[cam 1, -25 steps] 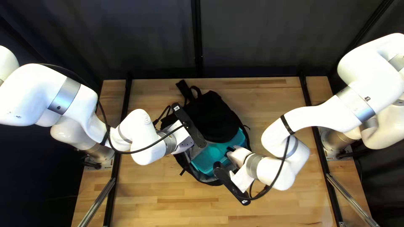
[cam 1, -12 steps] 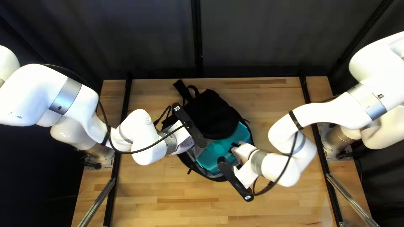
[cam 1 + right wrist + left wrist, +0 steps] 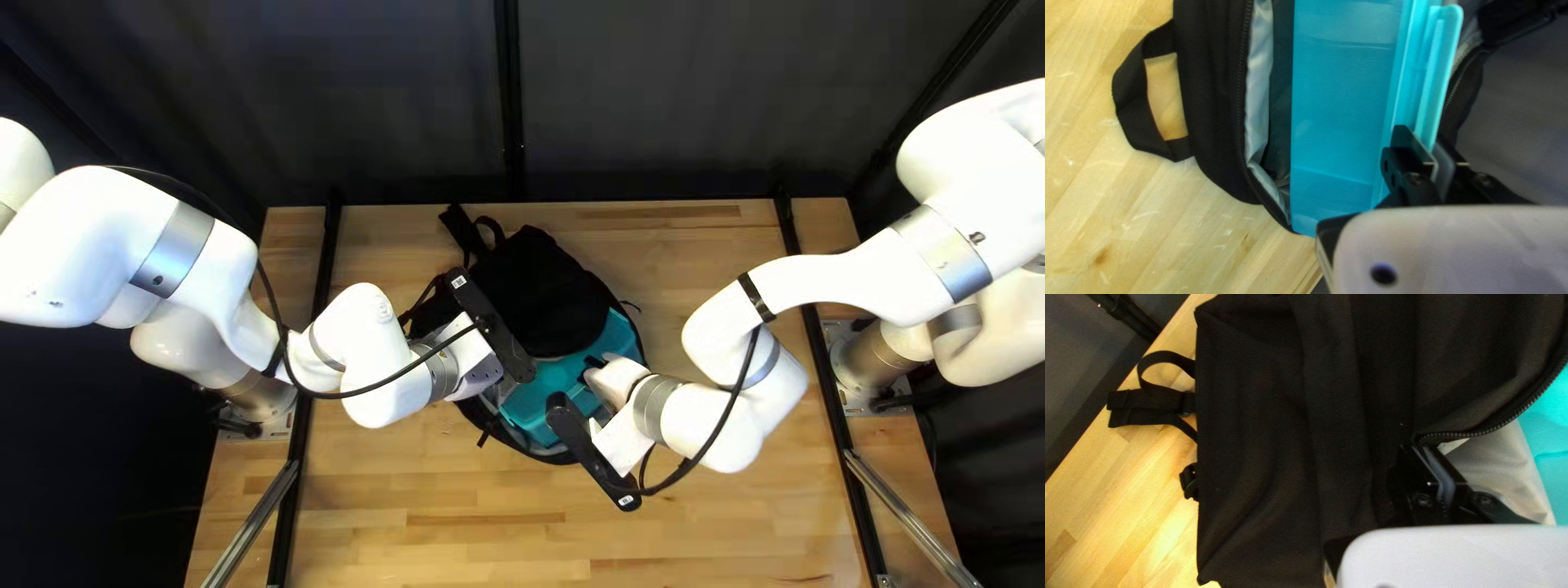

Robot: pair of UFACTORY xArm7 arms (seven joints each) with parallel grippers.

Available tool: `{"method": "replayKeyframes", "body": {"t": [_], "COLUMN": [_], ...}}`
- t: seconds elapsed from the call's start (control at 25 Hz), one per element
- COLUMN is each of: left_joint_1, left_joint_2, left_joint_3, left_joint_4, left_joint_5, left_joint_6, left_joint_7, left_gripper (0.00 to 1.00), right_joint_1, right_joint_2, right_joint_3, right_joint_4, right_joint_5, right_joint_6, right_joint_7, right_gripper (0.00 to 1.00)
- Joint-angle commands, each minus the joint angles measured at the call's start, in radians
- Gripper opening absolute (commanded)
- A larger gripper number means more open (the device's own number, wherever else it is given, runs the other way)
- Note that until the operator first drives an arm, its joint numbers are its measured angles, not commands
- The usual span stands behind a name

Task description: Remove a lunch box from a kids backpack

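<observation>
Top left view: a turquoise plastic lunch box [image 3: 536, 406] sits in an open black fabric backpack [image 3: 544, 299]. Left wrist view: the left gripper [image 3: 1429, 457] pinches its zippered edge. Right wrist view: the right gripper [image 3: 1425, 142] clasps the box's rim, apparently starting extraction; a steady outward pull should follow.
</observation>
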State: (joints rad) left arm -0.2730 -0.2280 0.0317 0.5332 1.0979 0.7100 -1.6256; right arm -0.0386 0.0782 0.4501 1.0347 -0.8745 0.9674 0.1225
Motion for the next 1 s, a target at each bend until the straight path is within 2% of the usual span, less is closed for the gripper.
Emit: {"method": "replayKeyframes", "body": {"t": [0.04, 0.72, 1.0], "left_joint_1": [0.001, 0.004, 0.006], "left_joint_2": [0.003, 0.013, 0.019], "left_joint_3": [0.001, -0.001, 0.002], "left_joint_4": [0.004, 0.001, 0.002], "left_joint_5": [0.001, 0.019, 0.020], "left_joint_6": [-0.001, -0.001, -0.005], "left_joint_7": [0.003, -0.014, -0.017], "left_gripper": [0.00, 0.00, 0.00], "right_joint_1": [-0.002, 0.070, 0.081], "right_joint_2": [-0.001, -0.107, -0.146], "right_joint_3": [-0.001, 0.072, 0.083], "right_joint_4": [0.016, 0.005, 0.019], "right_joint_5": [0.006, 0.117, 0.146], "right_joint_6": [0.017, 0.209, 0.284], "right_joint_7": [-0.019, -0.016, -0.033], "right_gripper": [0.00, 0.00, 0.00]}}
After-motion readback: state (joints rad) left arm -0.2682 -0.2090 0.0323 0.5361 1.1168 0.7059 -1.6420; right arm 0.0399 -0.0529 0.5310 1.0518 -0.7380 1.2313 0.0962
